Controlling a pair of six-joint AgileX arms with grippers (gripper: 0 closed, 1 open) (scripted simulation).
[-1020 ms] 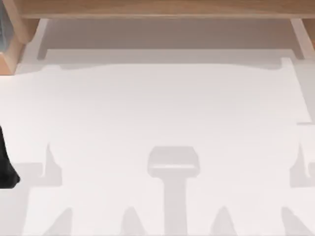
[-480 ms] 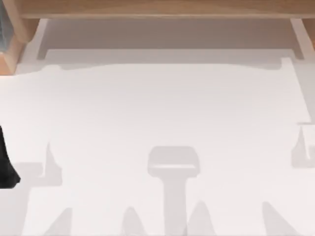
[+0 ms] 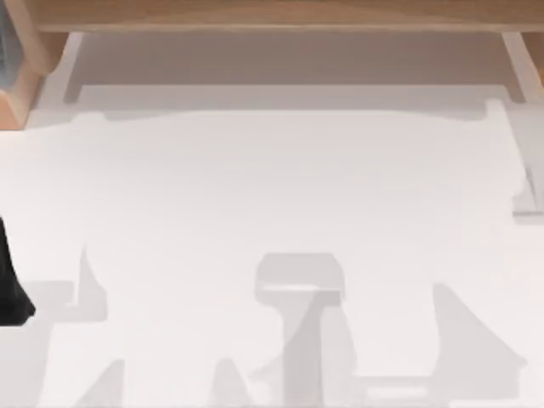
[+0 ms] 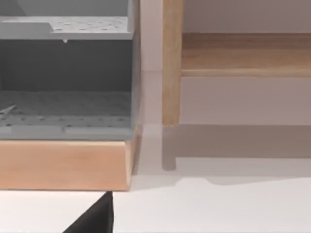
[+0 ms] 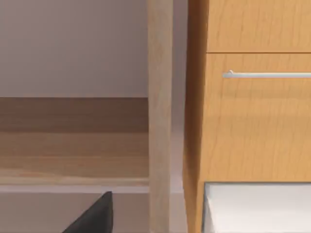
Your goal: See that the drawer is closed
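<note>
The white table lies nearest, crossed by arm shadows, with a dark part of the left arm at its left edge. The pictures do not show how either arm's jaws stand. Farther back, at the table's left rear, the left wrist view shows a grey open-fronted shelf unit on a wooden base. The right wrist view faces a wooden cabinet front with a metal handle, the drawer with the handle shut but the one below it open. The risk: a push landing off-centre could skew the drawer, or the arm might clip the wooden post beside it.
</note>
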